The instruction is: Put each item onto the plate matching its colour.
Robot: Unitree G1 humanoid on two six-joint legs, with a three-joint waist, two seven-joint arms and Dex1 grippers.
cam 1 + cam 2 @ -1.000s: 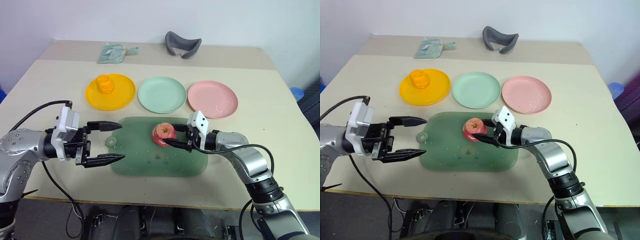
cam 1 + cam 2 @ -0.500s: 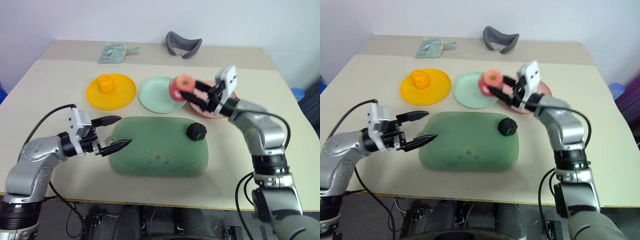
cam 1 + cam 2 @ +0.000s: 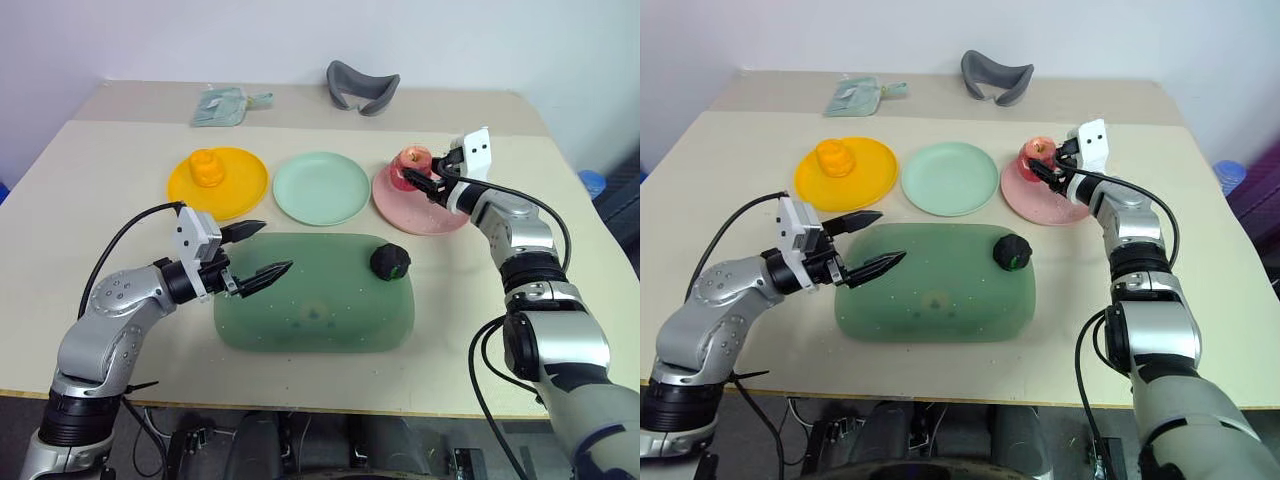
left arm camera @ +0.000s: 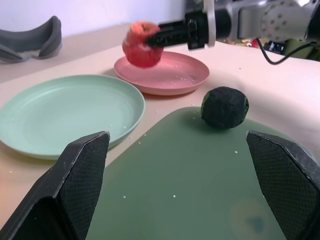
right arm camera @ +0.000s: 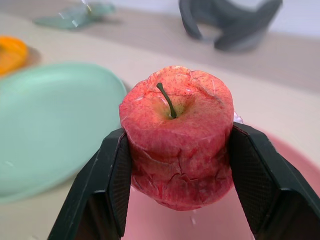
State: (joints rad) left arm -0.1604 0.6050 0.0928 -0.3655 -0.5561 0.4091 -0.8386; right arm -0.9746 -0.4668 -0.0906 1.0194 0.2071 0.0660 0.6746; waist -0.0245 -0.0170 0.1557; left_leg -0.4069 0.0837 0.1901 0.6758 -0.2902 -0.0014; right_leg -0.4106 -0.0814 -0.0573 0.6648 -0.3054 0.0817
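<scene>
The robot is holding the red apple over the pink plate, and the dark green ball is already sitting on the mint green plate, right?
Not quite. The dark green ball sits on the big dark green tray, not the mint green plate, as the left eye view shows. The right gripper does hold the red apple over the pink plate.

A beige table (image 3: 90, 180) carried everything, with a row of three round plates across its middle: a yellow plate (image 3: 240, 190) on the left, a mint green plate (image 3: 320, 188) in the centre and a pink plate (image 3: 425, 218) on the right. Nearer than the plates, a large dark-green tray (image 3: 315, 300) lay flat on the tabletop. Along the far edge lay a pale green cloth (image 3: 222, 106) to the left and a grey curved object (image 3: 362, 87) right of it.
</scene>
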